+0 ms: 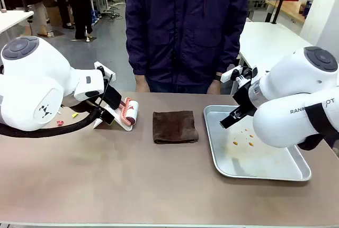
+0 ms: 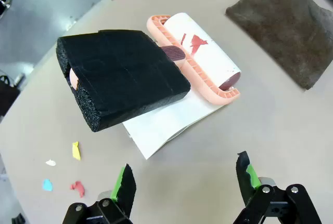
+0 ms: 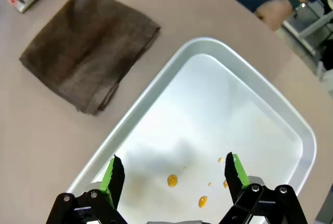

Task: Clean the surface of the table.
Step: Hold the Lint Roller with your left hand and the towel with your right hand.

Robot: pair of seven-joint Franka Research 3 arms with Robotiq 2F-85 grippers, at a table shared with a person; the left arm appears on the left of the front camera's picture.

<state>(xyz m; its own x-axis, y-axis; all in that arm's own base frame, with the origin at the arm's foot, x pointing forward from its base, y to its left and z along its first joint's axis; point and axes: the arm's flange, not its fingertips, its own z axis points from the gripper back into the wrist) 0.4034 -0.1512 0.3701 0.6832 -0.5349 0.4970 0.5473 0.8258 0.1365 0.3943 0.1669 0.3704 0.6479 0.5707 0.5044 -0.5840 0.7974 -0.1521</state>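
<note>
jaws of the left gripper (image 2: 184, 169) gape wide, empty; just ahead lies the lint roller (image 2: 200, 57), probably best clasped squarely across its black foam handle (image 2: 122, 76).

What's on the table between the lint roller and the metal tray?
A folded dark brown cloth, flat on the table, touching neither the lint roller nor the tray; the front view shows it.

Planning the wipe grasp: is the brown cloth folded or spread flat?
Folded. The brown cloth lies as a compact square on the table; the right wrist view shows stacked layers at one corner.
</note>
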